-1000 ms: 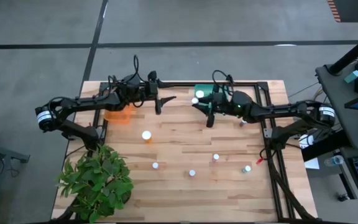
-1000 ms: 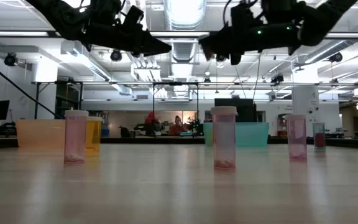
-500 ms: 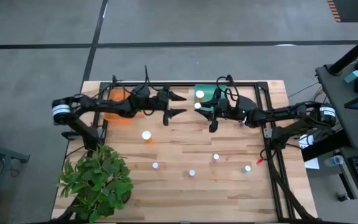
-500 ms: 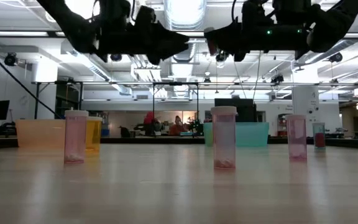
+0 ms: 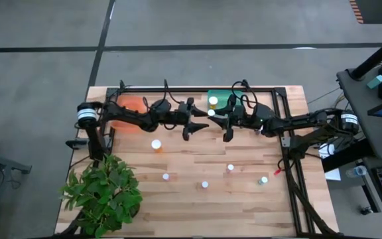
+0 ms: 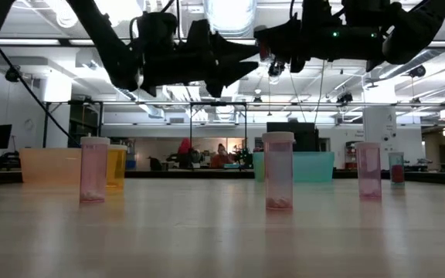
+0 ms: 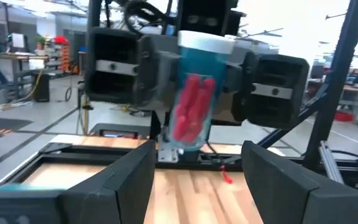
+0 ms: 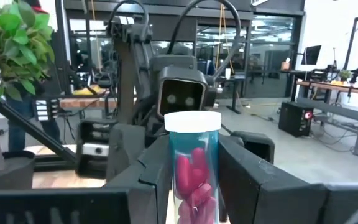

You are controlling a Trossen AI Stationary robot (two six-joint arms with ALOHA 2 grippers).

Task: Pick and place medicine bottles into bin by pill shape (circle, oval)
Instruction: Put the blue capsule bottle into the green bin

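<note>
We judged the main risk at this moment to be a fumbled handover. The right gripper (image 5: 212,113) held a clear blue-tinted medicine bottle (image 8: 192,163) with a white cap and red oval-looking pills, raised well above the table (image 5: 244,206), and the left gripper (image 5: 201,123) faced it with its fingers spread apart and nothing between them. If the right fingers let go before the left ones had closed, the bottle could drop to the wood and roll among the other bottles. If the left fingers closed off-centre, they could knock it askew or push it out of the grip.

Both arms reached in towards the middle of the table's far half, so that the two grippers met almost tip to tip, high over the surface. In the right wrist view the bottle stood upright between that gripper's two dark fingers (image 8: 253,180), which pressed on its sides. In the left wrist view the same bottle showed tilted, straight ahead of the open left fingers (image 7: 126,180), near but not yet between them; how close, we could not tell for sure.

The green bin (image 5: 221,98) lay just behind the right gripper and the orange bin (image 5: 130,108) beneath the left arm. Five loose bottles stood on the near half of the table, one (image 5: 156,144) closest to the left arm.
</note>
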